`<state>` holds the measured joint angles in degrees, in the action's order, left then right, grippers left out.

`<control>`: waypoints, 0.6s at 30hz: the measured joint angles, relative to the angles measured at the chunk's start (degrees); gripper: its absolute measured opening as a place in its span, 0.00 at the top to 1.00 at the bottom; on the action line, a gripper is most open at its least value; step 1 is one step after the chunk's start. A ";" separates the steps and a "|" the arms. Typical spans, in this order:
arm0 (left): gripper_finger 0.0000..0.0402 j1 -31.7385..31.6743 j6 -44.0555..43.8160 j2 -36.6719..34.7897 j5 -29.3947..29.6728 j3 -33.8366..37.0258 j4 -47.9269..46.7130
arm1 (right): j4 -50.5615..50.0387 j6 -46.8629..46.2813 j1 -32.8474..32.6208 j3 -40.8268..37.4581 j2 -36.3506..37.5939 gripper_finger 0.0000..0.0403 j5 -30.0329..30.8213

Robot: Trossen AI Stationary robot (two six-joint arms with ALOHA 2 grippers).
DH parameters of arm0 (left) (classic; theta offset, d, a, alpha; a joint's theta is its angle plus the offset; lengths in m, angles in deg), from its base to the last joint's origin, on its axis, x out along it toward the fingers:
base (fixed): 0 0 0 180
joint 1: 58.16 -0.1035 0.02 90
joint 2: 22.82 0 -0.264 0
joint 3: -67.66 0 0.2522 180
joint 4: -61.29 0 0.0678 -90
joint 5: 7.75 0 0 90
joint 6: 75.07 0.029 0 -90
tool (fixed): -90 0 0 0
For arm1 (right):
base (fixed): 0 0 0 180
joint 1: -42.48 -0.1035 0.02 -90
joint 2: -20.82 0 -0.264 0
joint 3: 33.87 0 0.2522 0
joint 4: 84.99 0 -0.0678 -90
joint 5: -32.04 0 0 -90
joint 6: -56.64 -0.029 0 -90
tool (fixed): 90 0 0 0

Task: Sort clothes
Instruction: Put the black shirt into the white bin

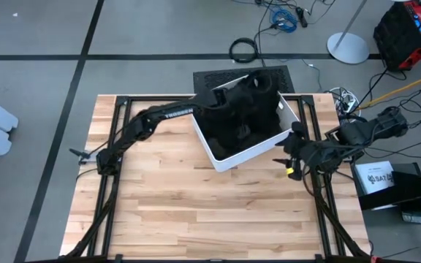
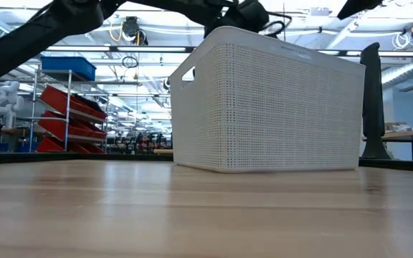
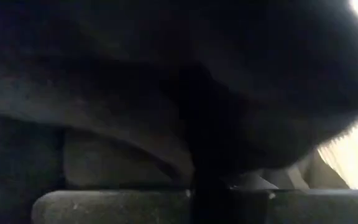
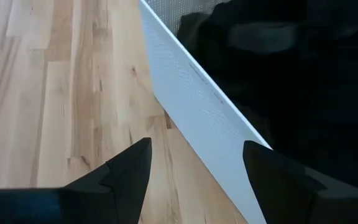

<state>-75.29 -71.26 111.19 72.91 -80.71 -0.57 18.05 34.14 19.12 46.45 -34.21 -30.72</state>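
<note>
A white bin [image 1: 225, 159] stands on the wooden table, right of the middle, and the low view shows its perforated wall [image 2: 264, 100]. Dark clothes [image 1: 236, 131] fill it; in the high view they look black. My left arm reaches in from the left over the bin's far rim, and my left gripper [image 1: 260, 86] is down among the dark cloth [image 3: 166, 93], which fills the left wrist view. My right gripper [image 4: 197, 180] stands open above the bare table beside the bin's right wall [image 4: 191, 99], with nothing between its fingers. The right gripper [image 1: 291, 151] also shows in the high view. My left gripper is sunk in the dark clothes near the bin's middle. Dark cloth lies right before the wrist camera and hides the fingertips. Whether the shut fingers have cloth between them cannot be told.
Bare wood [image 1: 181, 204] spreads to the left of the bin and toward the table's near edge. A black mat [image 1: 214, 77] lies past the far edge behind the bin. Boxes and cables [image 1: 375, 175] crowd the floor at the right.
</note>
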 joint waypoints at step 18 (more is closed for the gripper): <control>0.98 6.35 4.58 -8.09 3.33 -0.22 -19.61 | -0.01 1.77 -0.01 0.00 -0.15 0.40 4.48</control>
<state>-68.94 -66.69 103.10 76.24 -80.93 -20.18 18.04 35.90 19.11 46.45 -34.36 -26.24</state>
